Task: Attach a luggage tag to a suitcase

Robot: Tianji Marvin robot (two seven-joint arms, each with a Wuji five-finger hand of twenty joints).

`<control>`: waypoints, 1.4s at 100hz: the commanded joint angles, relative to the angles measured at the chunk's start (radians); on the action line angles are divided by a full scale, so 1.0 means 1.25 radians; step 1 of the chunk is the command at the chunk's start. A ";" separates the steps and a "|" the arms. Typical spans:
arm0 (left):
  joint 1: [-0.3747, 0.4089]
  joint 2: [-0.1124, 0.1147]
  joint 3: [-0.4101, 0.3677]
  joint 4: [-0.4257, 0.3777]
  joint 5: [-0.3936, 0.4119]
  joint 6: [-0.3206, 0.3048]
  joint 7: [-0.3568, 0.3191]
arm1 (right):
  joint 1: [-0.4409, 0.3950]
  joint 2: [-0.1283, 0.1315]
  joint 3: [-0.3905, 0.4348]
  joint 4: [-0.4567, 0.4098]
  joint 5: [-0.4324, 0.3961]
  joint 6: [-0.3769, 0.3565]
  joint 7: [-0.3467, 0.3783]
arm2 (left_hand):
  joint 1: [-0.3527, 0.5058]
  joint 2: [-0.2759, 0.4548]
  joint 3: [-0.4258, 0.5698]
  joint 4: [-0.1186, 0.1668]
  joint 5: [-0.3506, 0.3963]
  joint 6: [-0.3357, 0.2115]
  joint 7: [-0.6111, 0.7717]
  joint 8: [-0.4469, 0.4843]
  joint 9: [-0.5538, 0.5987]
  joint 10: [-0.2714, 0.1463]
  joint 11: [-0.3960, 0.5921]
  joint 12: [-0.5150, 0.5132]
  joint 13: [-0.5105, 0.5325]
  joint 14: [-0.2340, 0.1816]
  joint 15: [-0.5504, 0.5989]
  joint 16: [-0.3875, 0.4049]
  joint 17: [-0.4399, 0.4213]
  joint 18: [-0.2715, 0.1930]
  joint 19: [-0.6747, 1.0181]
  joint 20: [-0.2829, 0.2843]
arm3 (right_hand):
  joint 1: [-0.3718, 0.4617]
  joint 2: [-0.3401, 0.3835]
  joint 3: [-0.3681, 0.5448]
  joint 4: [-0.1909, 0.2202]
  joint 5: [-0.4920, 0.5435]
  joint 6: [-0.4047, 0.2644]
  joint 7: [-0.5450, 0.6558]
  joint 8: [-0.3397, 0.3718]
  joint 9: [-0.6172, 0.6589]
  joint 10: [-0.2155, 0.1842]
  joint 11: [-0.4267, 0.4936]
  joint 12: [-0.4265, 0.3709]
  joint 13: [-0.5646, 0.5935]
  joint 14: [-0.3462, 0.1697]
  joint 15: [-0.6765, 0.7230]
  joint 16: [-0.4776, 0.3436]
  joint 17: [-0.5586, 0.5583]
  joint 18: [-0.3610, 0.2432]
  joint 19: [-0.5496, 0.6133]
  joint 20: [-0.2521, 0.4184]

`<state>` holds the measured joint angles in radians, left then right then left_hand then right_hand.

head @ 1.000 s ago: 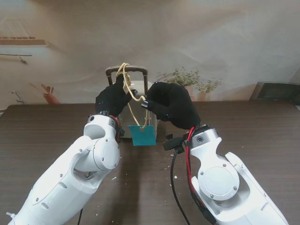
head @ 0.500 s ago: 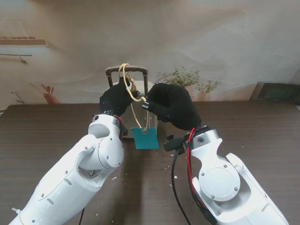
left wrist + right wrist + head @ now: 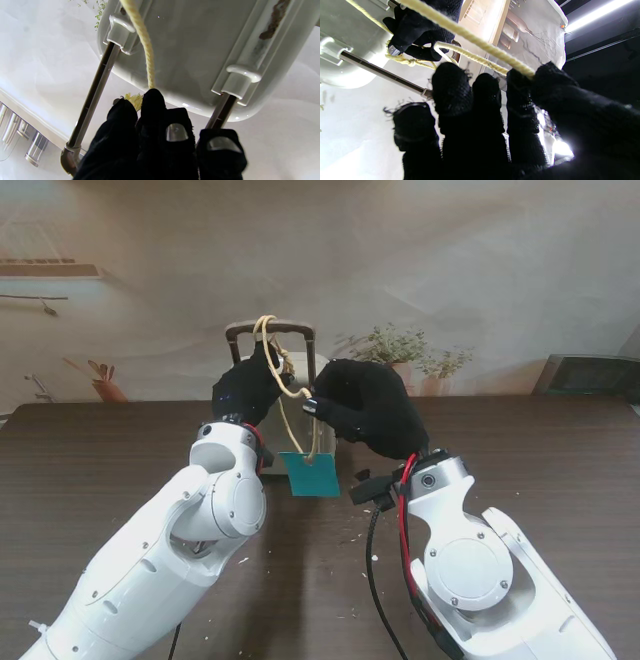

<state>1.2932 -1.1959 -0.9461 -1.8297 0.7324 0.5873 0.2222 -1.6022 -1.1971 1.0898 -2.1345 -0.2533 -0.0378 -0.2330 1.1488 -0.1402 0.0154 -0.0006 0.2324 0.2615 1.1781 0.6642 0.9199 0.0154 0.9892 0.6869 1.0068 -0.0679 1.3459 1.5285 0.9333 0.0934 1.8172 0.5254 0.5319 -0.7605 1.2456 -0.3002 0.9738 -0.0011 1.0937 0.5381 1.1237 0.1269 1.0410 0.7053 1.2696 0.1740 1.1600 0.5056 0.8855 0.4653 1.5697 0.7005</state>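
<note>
A small silver suitcase (image 3: 292,420) stands at the table's middle with its brown pull handle (image 3: 270,330) raised. A yellow cord (image 3: 268,345) loops over that handle, and a teal luggage tag (image 3: 309,474) hangs from it in front of the case. My left hand (image 3: 248,388), black-gloved, is shut on the cord (image 3: 147,47) beside the handle post (image 3: 96,82). My right hand (image 3: 368,406) pinches the cord (image 3: 480,41) between thumb and fingers, just right of the case. In the right wrist view the left hand (image 3: 420,27) holds a knotted part of the cord.
The dark wood table (image 3: 560,470) carries pale crumbs (image 3: 362,555) near my arms. A potted plant (image 3: 410,350) stands behind the case just to its right, and a dark box (image 3: 590,375) sits at the far right edge.
My left arm has shifted slightly right and toward the handle. The teal tag has swung a little to the right. The right hand has barely moved.
</note>
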 commanded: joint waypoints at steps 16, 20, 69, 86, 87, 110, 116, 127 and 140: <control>0.023 0.003 -0.010 -0.031 0.007 -0.015 -0.013 | -0.001 0.002 -0.004 -0.004 0.003 -0.002 0.008 | 0.045 0.026 -0.016 -0.016 -0.015 -0.047 0.024 0.028 0.024 0.037 0.039 0.020 0.033 -0.042 0.005 0.033 0.024 0.001 0.109 -0.013 | 0.033 0.012 0.004 -0.008 -0.013 -0.041 0.018 0.015 -0.015 0.001 0.014 0.007 0.030 -0.001 -0.001 -0.009 -0.002 -0.012 0.037 0.013; 0.026 0.002 -0.011 -0.032 0.006 -0.018 -0.007 | -0.001 0.002 -0.005 -0.004 0.003 -0.001 0.008 | 0.044 0.025 -0.017 -0.015 -0.015 -0.047 0.023 0.029 0.024 0.037 0.039 0.020 0.033 -0.035 0.003 0.033 0.024 0.001 0.109 -0.014 | 0.033 0.013 0.003 -0.008 -0.013 -0.041 0.018 0.015 -0.017 0.001 0.013 0.006 0.030 0.000 -0.001 -0.009 -0.002 -0.012 0.037 0.013; 0.036 0.001 -0.019 -0.042 0.002 -0.011 -0.002 | -0.002 0.000 -0.007 -0.005 0.001 0.000 0.001 | 0.033 0.004 -0.008 -0.001 -0.007 -0.064 0.016 0.034 0.024 0.040 0.034 0.018 0.035 -0.025 -0.008 0.033 0.022 0.003 0.108 -0.018 | 0.033 0.013 0.002 -0.007 -0.012 -0.042 0.018 0.015 -0.017 0.001 0.013 0.006 0.030 -0.002 -0.001 -0.009 -0.003 -0.011 0.037 0.013; 0.036 -0.002 -0.020 -0.043 -0.004 -0.006 0.006 | -0.003 0.000 -0.005 -0.004 0.002 -0.002 0.002 | -0.023 -0.013 0.000 0.009 -0.005 -0.056 -0.051 -0.020 0.012 0.052 0.013 0.014 0.022 -0.011 -0.017 0.033 0.000 0.015 0.096 -0.017 | 0.033 0.013 0.001 -0.007 -0.012 -0.042 0.018 0.015 -0.017 0.001 0.014 0.006 0.030 -0.002 -0.001 -0.009 -0.003 -0.011 0.037 0.013; 0.037 -0.002 -0.020 -0.043 -0.005 -0.006 0.006 | -0.003 0.000 -0.005 -0.003 0.002 -0.002 0.002 | -0.033 -0.013 0.002 0.010 -0.002 -0.053 -0.067 -0.032 0.010 0.053 0.011 0.014 0.020 -0.010 -0.018 0.033 -0.002 0.015 0.095 -0.016 | 0.034 0.013 0.001 -0.007 -0.012 -0.042 0.018 0.015 -0.017 0.001 0.014 0.006 0.030 -0.002 -0.001 -0.009 -0.003 -0.011 0.037 0.013; 0.046 0.000 -0.026 -0.051 -0.007 -0.022 0.004 | -0.003 0.001 -0.004 -0.002 0.004 -0.004 0.004 | -0.123 0.030 0.022 0.013 0.103 0.015 -0.484 -0.241 0.009 0.070 -0.007 0.021 0.012 -0.007 -0.021 0.033 -0.013 0.020 0.088 0.003 | 0.034 0.014 0.000 -0.007 -0.012 -0.042 0.018 0.015 -0.017 0.001 0.014 0.005 0.030 -0.001 -0.001 -0.009 -0.003 -0.011 0.036 0.013; 0.049 0.001 -0.027 -0.052 -0.009 -0.025 0.003 | -0.004 0.000 -0.005 -0.001 0.003 -0.003 0.002 | -0.134 0.029 0.020 0.015 0.107 0.025 -0.546 -0.273 0.010 0.075 -0.011 0.020 0.010 -0.004 -0.021 0.033 -0.014 0.020 0.087 0.004 | 0.034 0.014 0.000 -0.007 -0.012 -0.042 0.018 0.016 -0.018 0.001 0.014 0.005 0.030 0.000 -0.001 -0.009 -0.003 -0.011 0.036 0.013; 0.056 0.002 -0.032 -0.056 -0.010 -0.032 0.001 | -0.006 0.000 -0.005 -0.001 0.002 -0.005 -0.001 | -0.164 0.030 0.013 0.016 0.122 0.035 -0.637 -0.320 0.008 0.082 -0.025 0.018 0.004 0.005 -0.026 0.033 -0.029 0.031 0.081 0.009 | 0.034 0.013 0.001 -0.007 -0.013 -0.043 0.018 0.015 -0.017 0.002 0.014 0.004 0.030 -0.001 -0.001 -0.009 -0.003 -0.011 0.036 0.013; 0.067 0.006 -0.038 -0.066 -0.009 -0.038 -0.007 | -0.007 0.000 -0.005 -0.001 0.001 -0.006 -0.001 | -0.212 0.024 0.002 0.016 0.121 0.044 -0.729 -0.368 0.003 0.090 -0.043 0.016 -0.003 0.014 -0.034 0.033 -0.041 0.035 0.074 0.019 | 0.033 0.014 0.001 -0.007 -0.013 -0.043 0.018 0.015 -0.017 0.002 0.014 0.004 0.030 -0.001 -0.001 -0.009 -0.003 -0.011 0.036 0.013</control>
<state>1.3679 -1.1932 -0.9897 -1.8920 0.7189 0.5453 0.2348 -1.6060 -1.1981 1.0828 -2.1345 -0.2519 -0.0420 -0.2455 0.9326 -0.1280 0.0259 -0.0002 0.3848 0.2691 0.3265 0.2476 0.9209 0.0535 0.9424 0.6869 1.0070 -0.0228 1.3106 1.5285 0.8905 0.0953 1.8183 0.5269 0.5319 -0.7605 1.2456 -0.3002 0.9737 -0.0011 1.0938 0.5380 1.1237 0.1270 1.0410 0.7053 1.2696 0.1740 1.1600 0.5055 0.8855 0.4653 1.5698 0.7005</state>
